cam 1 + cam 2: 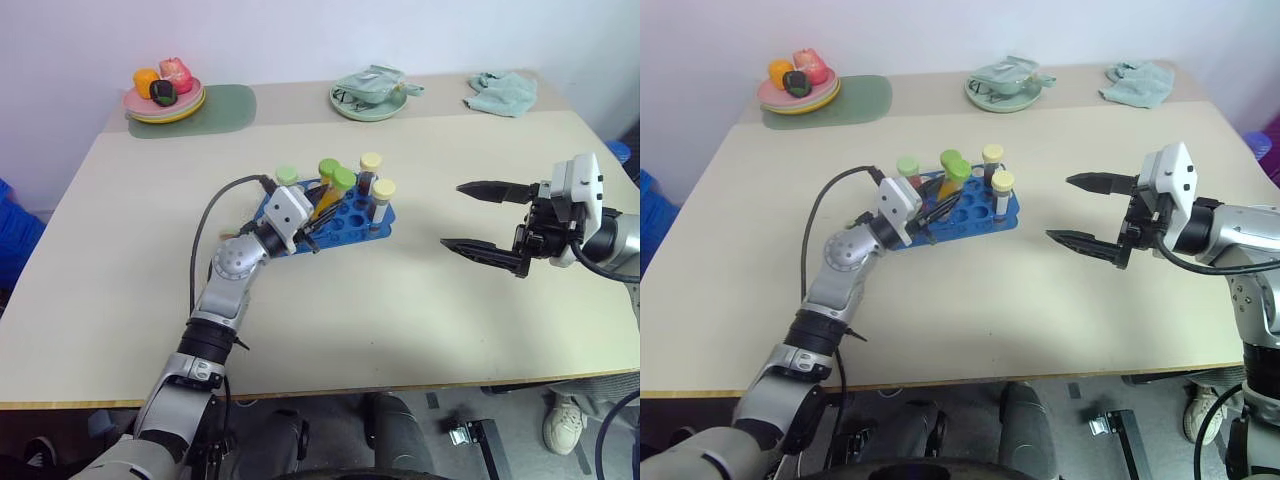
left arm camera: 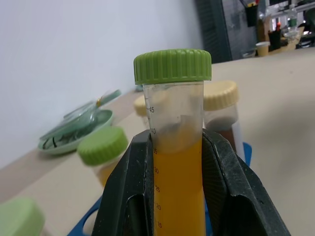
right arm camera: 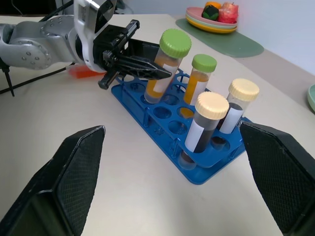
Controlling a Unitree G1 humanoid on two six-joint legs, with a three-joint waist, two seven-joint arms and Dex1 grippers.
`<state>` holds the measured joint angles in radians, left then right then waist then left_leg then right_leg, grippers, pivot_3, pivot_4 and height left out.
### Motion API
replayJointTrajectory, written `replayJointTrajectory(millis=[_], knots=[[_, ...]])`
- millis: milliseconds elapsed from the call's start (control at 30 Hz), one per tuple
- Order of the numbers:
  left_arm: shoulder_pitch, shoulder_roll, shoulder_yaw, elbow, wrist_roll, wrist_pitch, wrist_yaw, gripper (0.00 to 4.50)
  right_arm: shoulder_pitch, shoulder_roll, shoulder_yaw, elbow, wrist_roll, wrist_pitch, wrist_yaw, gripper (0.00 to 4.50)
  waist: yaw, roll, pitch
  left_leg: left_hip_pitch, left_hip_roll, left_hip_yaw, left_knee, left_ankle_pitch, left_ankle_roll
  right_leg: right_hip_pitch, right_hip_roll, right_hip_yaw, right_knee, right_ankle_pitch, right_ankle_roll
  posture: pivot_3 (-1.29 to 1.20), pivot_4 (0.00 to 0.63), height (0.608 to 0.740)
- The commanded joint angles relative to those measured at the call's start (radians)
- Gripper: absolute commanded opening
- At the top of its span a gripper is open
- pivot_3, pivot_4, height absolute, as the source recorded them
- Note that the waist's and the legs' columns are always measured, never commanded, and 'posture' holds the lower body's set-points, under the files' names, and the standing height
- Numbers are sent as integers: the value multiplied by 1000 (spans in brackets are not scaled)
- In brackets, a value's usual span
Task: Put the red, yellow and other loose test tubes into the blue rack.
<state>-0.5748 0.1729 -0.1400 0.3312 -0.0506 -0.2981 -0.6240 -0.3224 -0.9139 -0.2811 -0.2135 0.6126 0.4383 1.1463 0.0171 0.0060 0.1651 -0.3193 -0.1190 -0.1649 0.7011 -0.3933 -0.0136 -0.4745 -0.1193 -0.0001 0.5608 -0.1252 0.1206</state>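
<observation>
Our left hand [image 3: 133,66] is clamped on the yellow-orange tube [image 3: 165,69] around its mid-body, just below the green cap, and holds it tilted over the near end of the blue rack [image 3: 197,169], its foot at or in one of the holes; we cannot tell whether it is seated. We judge the tube light and rigid, smooth plastic that could slip or swing in a two-finger pinch, so the mid-body hold under the ribbed cap looks right, and it will want straightening before it drops home. Our right hand [image 1: 480,222] hangs above the desk [image 1: 400,320] well to the right of the rack, fingers spread wide and holding nothing. Counting the tubes, we see five: two with pale yellow caps and dark liquid standing upright at the rack's far end, one green-capped orange tube upright beside them, the gripped one, and one pale-green-capped tube [image 1: 287,175] behind our left hand, contents hidden. There is one rack.
</observation>
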Motion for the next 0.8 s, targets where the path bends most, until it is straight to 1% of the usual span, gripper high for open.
replayJointTrajectory(millis=[33, 233, 467, 800], knots=[[-35, -27, -8, 9, 2, -29, 16, 720, -4, -14, -31, -35, 18, -1, -8, 4500, 0, 0, 0, 0, 0, 0, 0, 0, 0, 0, 0, 0, 0, 0, 0, 0, 150, 740], [-51, -42, -14, 44, -1, -41, 10, 720, 0, -11, -33, -37, 15, -3, -15, 4500, -1, 0, 0, 0, 0, 0, 0, 0, 0, 0, 0, 0, 0, 0, 0, 0, 150, 740], [-35, -56, -23, 60, -5, -36, 3, 720, 7, -11, -36, -46, 16, -4, -27, 4500, 0, 0, 0, 0, 0, 0, 0, 0, 0, 0, 0, 0, 0, 0, 0, 0, 150, 740], [-34, -97, 12, 89, -74, 20, -12, 720, 1, -8, -31, -48, 10, -10, -39, 4500, 0, 0, -1, 0, 0, 0, 0, 0, 0, 0, 0, 0, 0, 0, 0, 0, 150, 740]])
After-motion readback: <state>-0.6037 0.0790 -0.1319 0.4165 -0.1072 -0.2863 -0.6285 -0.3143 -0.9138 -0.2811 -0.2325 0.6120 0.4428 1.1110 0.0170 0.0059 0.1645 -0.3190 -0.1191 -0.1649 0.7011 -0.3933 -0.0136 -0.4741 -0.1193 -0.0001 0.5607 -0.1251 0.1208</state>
